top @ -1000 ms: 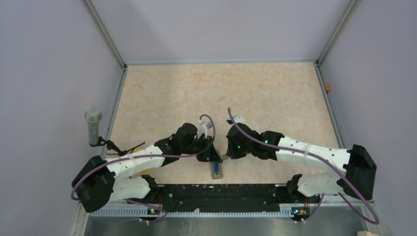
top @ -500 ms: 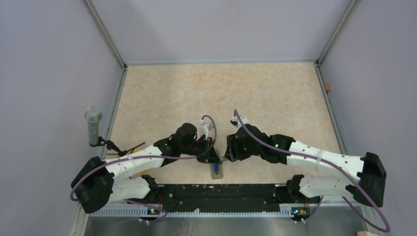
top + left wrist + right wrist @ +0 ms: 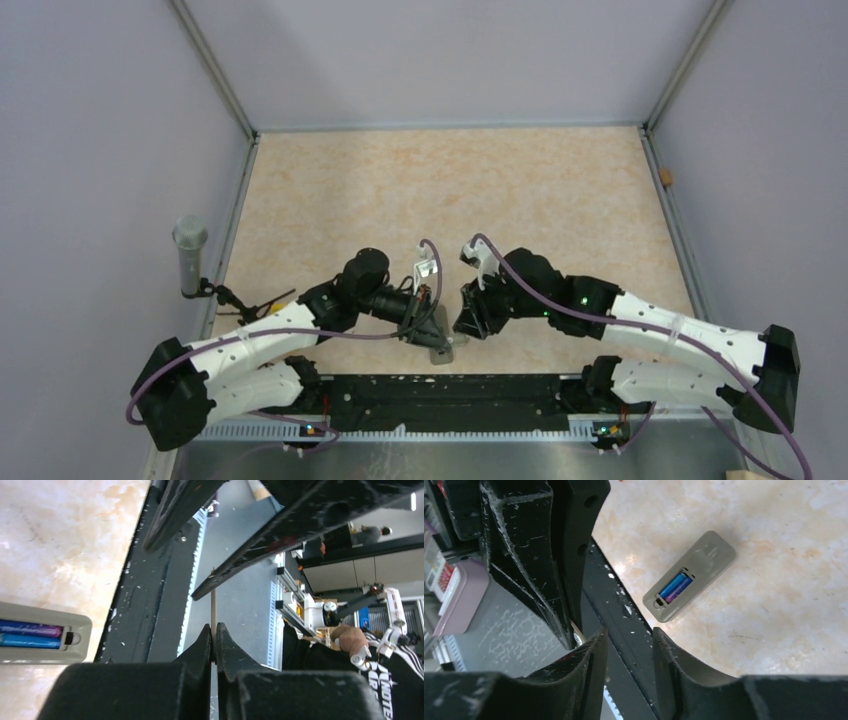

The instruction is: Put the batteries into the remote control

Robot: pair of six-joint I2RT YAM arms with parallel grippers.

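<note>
Tabletop (image 3: 799, 555): remote (image 3: 704, 560) nr R tool (image 3: 629, 635)

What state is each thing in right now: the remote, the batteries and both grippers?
Slim grey-backed remote control: lying back up on the beige table, its back open.
One blue battery and one purple battery: seated side by side in the remote.
Left gripper: shut on a thin flat piece, seen edge-on.
Right gripper: open, empty.
</note>
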